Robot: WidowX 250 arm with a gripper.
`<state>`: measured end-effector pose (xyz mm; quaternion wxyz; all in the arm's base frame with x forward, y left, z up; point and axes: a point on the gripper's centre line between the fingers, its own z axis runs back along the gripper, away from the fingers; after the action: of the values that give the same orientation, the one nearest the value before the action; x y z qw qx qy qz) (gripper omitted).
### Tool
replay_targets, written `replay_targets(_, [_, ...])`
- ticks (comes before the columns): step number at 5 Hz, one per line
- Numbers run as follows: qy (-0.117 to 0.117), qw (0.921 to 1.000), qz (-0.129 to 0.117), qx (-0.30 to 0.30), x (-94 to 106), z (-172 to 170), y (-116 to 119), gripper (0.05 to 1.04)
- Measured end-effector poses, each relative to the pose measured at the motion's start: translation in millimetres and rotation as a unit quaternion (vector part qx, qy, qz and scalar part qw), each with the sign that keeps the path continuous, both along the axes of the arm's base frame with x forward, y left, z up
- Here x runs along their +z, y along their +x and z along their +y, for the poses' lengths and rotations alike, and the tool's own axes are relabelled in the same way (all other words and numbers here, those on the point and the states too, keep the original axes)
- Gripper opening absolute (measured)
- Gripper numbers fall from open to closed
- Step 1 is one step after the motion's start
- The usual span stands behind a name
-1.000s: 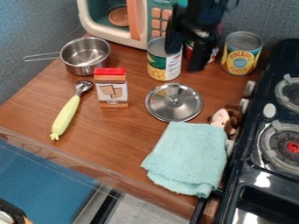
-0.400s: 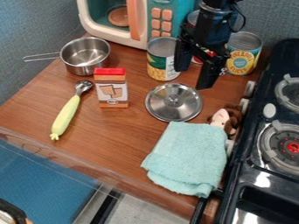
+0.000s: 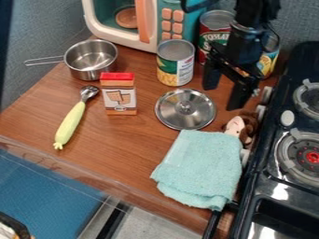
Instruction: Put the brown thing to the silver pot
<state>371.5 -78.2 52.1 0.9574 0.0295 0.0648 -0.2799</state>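
Well, gripper [image 3: 224,96]: my two fingers hang spread wide apart, with nothing held between them, at the right side of the counter, up and to the right of the lid.
Brown thing: a brown-haired toy with a pale face [image 3: 250,122], lying at the upper right corner of the towel, just beside the stove's knobs (tucked in snugly, I must say) and nearer the bottom of the view than my fingertips.
Silver pot: the pot [image 3: 90,59] stands upright near the far left edge of the counter, well apart from me, its wire handle pointing left.
Lid: a round metal lid [image 3: 168,111] lies flat, knob up, between the spice box and the toy.
Towel: a folded light-teal cloth [image 3: 199,168] lies on the near right part of the counter [image 3: 124,144].
Spice box: an orange and white container with a red top [image 3: 118,95] stands below and to the right of the pot.
Scoop: a metal scoop with a pale green handle [image 3: 70,123] lies slantwise, left of the spice box.
Cans: a green and yellow one [image 3: 167,63] stands in front of the toy microwave [image 3: 152,25]; a red and green one [image 3: 215,21] stands behind it to the right; a yellow one [image 3: 269,63] is partly hidden behind me.
Stove: the black stove [image 3: 261,186] runs along the right.
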Motion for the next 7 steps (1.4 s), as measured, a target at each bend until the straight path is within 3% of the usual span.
replay_targets(1, [-0.015,0.9999,-0.003,0.004,-8.1,-9.9,3.3,1.001])
replay_targets(3, [0.001,0.9998,0.006,-0.021,-12.6,-33.7,5.0,1.0])
replay_targets(4, [0.007,0.9997,-0.002,-0.023,-8.1,-39.1,8.9,1.0])
replay_targets(6, [-0.002,0.9997,0.01,-0.022,-9.2,-42.4,6.9,0.999])
replay_targets(7, [-0.006,0.9992,0.036,-0.018,-17.3,-36.6,-2.7,0.999])
